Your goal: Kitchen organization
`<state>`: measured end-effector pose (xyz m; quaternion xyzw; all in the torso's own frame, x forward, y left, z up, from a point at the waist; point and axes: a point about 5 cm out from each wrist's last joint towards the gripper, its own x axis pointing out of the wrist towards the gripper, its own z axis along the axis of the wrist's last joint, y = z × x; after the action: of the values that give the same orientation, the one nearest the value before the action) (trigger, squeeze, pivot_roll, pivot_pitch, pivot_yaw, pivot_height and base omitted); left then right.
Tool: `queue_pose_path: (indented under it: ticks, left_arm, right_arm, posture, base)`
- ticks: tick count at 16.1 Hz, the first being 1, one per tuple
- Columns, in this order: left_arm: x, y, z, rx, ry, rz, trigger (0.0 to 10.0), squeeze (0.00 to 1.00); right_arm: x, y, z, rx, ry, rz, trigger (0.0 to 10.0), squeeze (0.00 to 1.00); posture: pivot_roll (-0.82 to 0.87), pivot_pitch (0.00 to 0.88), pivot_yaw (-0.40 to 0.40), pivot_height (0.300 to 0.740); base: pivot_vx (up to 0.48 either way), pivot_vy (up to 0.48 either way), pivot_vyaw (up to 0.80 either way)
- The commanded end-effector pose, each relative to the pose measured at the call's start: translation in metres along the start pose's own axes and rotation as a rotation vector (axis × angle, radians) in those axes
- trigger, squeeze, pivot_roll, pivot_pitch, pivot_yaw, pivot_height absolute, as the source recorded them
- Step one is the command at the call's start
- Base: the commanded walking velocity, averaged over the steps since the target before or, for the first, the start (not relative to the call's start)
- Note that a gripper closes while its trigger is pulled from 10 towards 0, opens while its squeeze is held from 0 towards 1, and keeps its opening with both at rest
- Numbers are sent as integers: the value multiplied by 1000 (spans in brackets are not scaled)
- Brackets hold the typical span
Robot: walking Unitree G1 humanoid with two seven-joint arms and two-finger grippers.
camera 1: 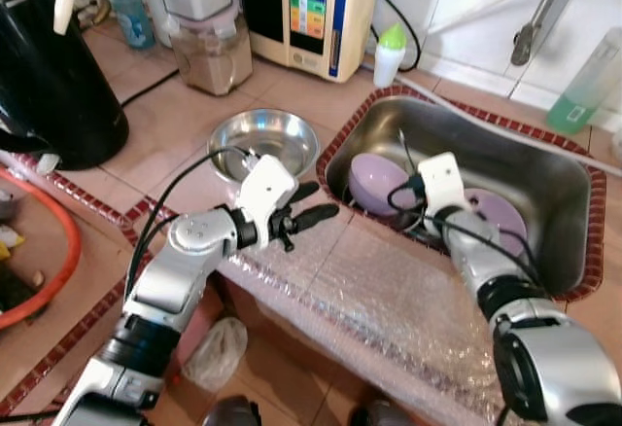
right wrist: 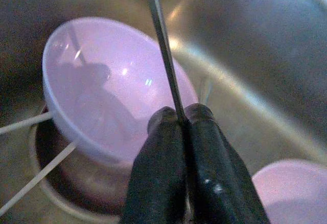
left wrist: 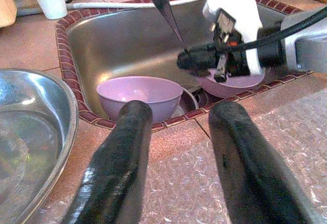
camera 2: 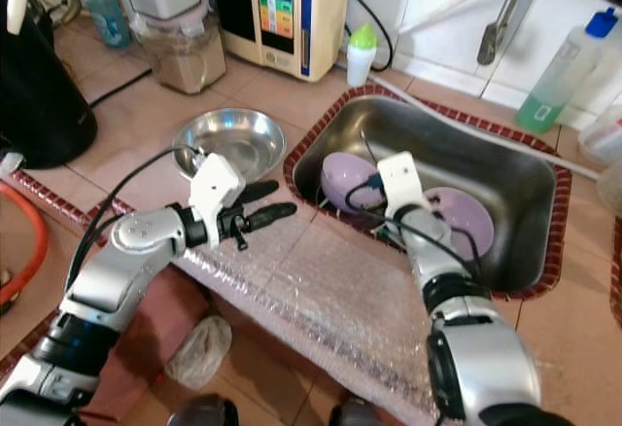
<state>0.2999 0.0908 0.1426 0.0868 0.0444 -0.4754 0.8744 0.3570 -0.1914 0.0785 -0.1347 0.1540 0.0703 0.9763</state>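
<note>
Two purple bowls lie in the steel sink (camera 1: 525,159): one (camera 1: 374,178) near its left wall, the other (camera 1: 507,220) to its right. My right gripper (right wrist: 180,114) is down in the sink between them, shut on the thin metal handle of a spoon-like utensil (right wrist: 163,45) that sticks up past the left bowl (right wrist: 107,91). My left gripper (camera 1: 321,202) hovers open over the bubble-wrapped counter edge, just left of the sink, with nothing between its fingers. A steel bowl (camera 1: 264,139) sits on the tiles behind it.
Bubble wrap (camera 1: 389,300) covers the counter's front strip. A black pot (camera 1: 53,66) stands far left, with a blender (camera 1: 209,47), a microwave oven (camera 1: 311,3) and a small green-capped bottle (camera 1: 389,52) along the back. A green soap bottle (camera 1: 583,86) stands by the tap (camera 1: 535,17).
</note>
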Motion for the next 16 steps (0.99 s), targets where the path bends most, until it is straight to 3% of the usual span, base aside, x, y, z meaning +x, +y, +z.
queue_pose_path:
  ticks: [1, 8, 10, 13, 14, 16]
  left_arm:
    - [2, 2, 3, 21, 12, 4, 10000, 1000]
    - [3, -3, -1, 11, 15, 8, 10000, 1000]
    - [2, 3, 4, 7, -18, 61, 10000, 1000]
    - [-8, 25, 11, -10, -109, 318, 10000, 1000]
    - [-10, 28, 12, -13, -122, 358, 10000, 1000]
    - [-25, 43, 20, -43, -228, 589, 10000, 1000]
  right_arm:
    - [0, -2, -2, 38, 21, -6, 10000, 1000]
    - [0, -1, -8, 148, 49, -31, 10000, 1000]
    - [2, 0, 3, 186, -28, -26, 10000, 1000]
    - [-1, 9, 22, 218, -204, 26, 10000, 1000]
    - [-2, 11, 24, 222, -225, 38, 10000, 1000]
    - [-12, 23, 27, 220, -324, 80, 10000, 1000]
  posture:
    - [63, 31, 38, 740]
    - [60, 24, 28, 740]
    - [61, 21, 21, 740]
    - [61, 23, 11, 740]
    - [61, 23, 11, 740]
    - [57, 27, 3, 740]
  base:
    - [0, 0, 0]
    - [0, 0, 0]
    - [0, 0, 0]
    - [0, 0, 0]
    - [0, 0, 0]
    - [0, 0, 0]
